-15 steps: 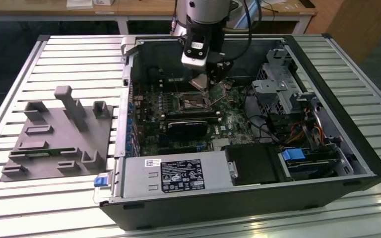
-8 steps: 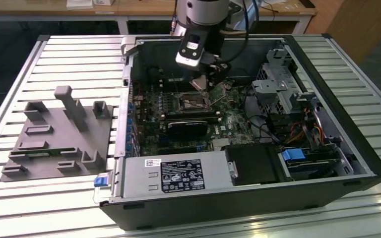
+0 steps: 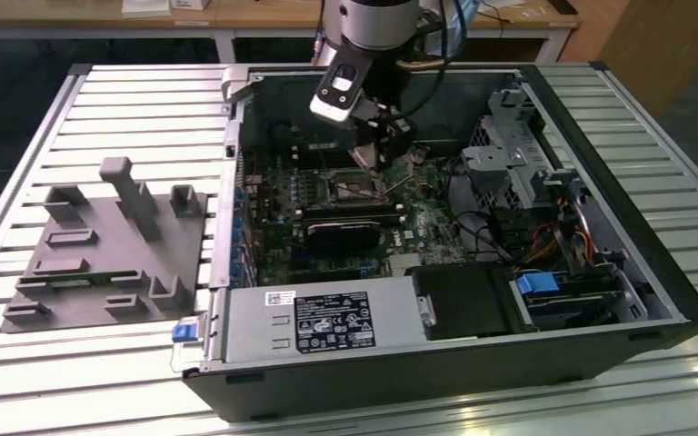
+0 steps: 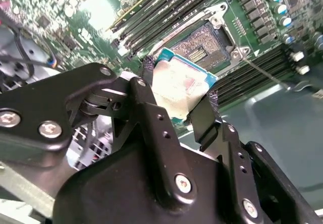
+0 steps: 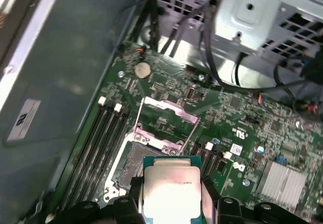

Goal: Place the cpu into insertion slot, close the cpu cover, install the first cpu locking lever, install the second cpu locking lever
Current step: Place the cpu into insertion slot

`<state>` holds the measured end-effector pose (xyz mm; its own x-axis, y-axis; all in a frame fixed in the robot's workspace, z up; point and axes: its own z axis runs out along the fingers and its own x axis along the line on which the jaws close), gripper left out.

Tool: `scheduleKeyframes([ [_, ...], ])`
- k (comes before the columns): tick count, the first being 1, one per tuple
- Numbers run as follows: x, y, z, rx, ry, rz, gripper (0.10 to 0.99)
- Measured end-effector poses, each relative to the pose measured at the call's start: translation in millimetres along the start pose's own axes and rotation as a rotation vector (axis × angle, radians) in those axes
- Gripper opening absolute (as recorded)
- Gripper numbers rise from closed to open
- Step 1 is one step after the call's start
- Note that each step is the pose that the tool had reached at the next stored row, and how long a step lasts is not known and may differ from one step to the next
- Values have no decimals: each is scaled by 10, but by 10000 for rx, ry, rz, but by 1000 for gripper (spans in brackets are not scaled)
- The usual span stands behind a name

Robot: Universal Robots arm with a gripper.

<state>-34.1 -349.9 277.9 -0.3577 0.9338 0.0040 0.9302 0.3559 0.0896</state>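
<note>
My gripper (image 3: pixel 380 168) reaches down into the open computer case and is shut on the cpu (image 4: pixel 179 90), a small square chip with a dull metal face and green edge. Black fingers (image 4: pixel 146 75) clamp two opposite edges. In both wrist views the cpu (image 5: pixel 171 193) hangs just above and slightly to one side of the insertion slot (image 5: pixel 136 163), whose dark contact field (image 4: pixel 204 47) lies uncovered. The cpu cover (image 5: pixel 169 110) stands swung up at the socket's far end. Thin locking levers (image 5: pixel 137 115) are raised beside it.
Long black memory slots (image 5: pixel 101 138) run beside the socket. A grey perforated drive cage (image 3: pixel 507 154) with cables fills the case's side at the exterior view's right. The power supply (image 3: pixel 313 318) sits at the near edge. A grey fixture (image 3: pixel 106 245) lies on the slatted table.
</note>
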Motion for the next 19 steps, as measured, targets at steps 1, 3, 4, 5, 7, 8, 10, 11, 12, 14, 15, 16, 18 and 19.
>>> scheduleKeyframes([
  [1, 0, 0, 4, 0, -17, 177, 537],
  [3, 0, -1, 13, -2, -49, 536, 537],
  [4, 0, -2, 18, -4, -64, 716, 537],
  [5, 0, -2, 23, -4, -82, 911, 537],
  [7, 0, -3, 34, -6, -114, 1270, 537],
  [8, 0, -4, 38, -5, -131, 1448, 537],
  [10, 0, -5, 50, -8, -162, 1806, 537],
  [11, 0, -5, 57, -8, -179, 1985, 537],
  [12, 0, -6, 65, -8, -195, 2165, 537],
  [14, 1, -9, 84, -10, -224, 2492, 537],
  [15, 4, -14, 93, -9, -236, 2608, 537],
  [16, 10, -19, 105, -10, -242, 2679, 537],
  [18, 26, -28, 128, -10, -250, 2753, 537],
  [19, 33, -30, 140, -9, -252, 2770, 537],
])
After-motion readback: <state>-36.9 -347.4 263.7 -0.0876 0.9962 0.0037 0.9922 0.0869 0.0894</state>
